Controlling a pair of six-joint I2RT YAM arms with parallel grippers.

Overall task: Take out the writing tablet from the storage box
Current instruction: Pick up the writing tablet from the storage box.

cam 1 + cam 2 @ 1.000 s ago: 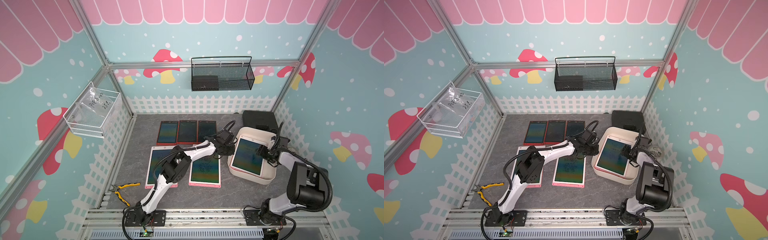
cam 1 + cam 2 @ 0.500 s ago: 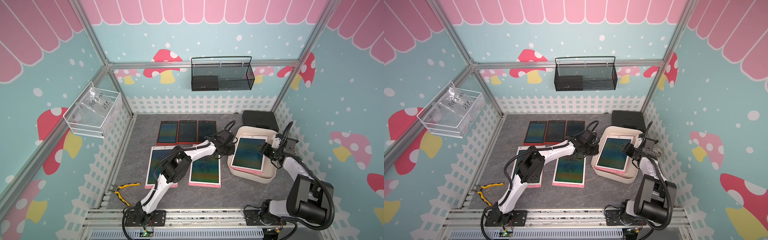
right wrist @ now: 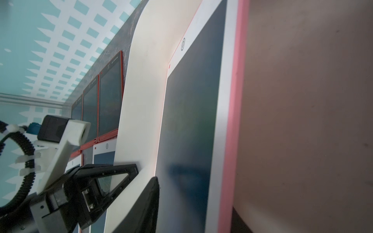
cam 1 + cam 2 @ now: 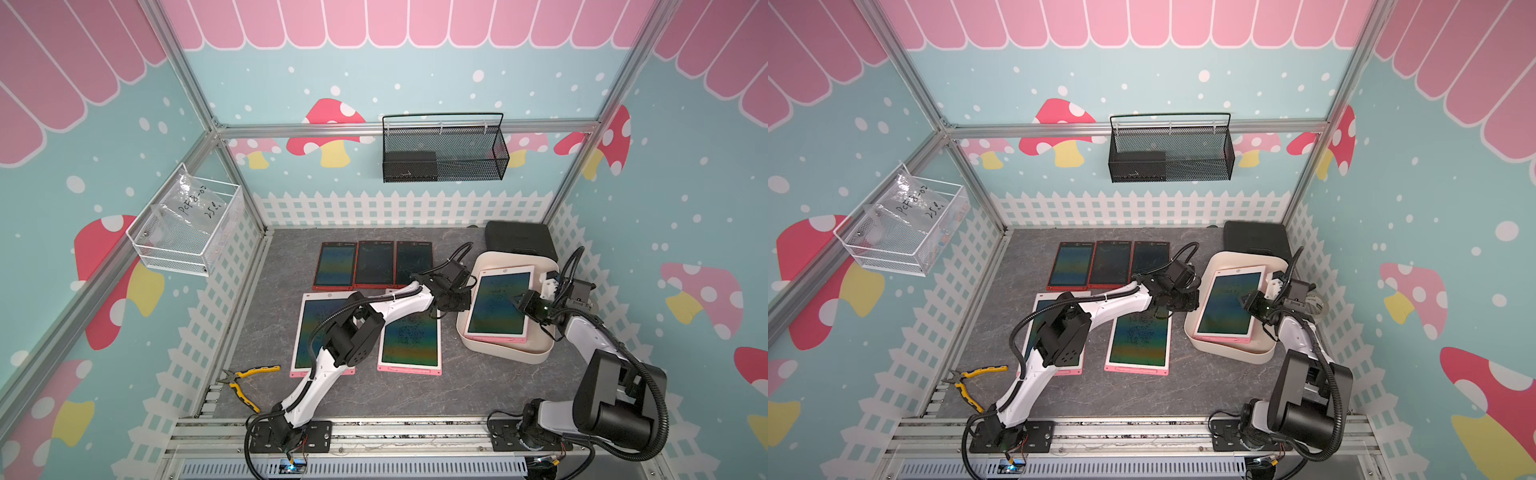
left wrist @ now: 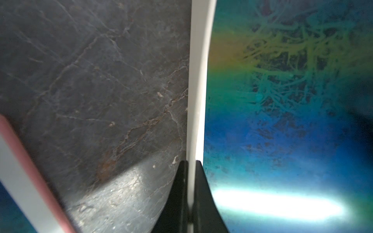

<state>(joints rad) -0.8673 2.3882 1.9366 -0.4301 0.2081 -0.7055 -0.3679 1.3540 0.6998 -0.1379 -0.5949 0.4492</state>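
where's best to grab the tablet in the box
Mid right long edge of the tablet, coming from the box's right side with one finger over and one under: it's thin and flat, that edge looks raised, and the left gripper holds the opposite wall.

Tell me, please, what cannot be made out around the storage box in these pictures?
- Right gripper: whether it grips the writing tablet; the right wrist view shows one finger clearly, and both top views are too small.
- Under that tablet in the storage box: covered by it in both top views.
- Leftmost pink tablet: partly behind the left arm, top views.
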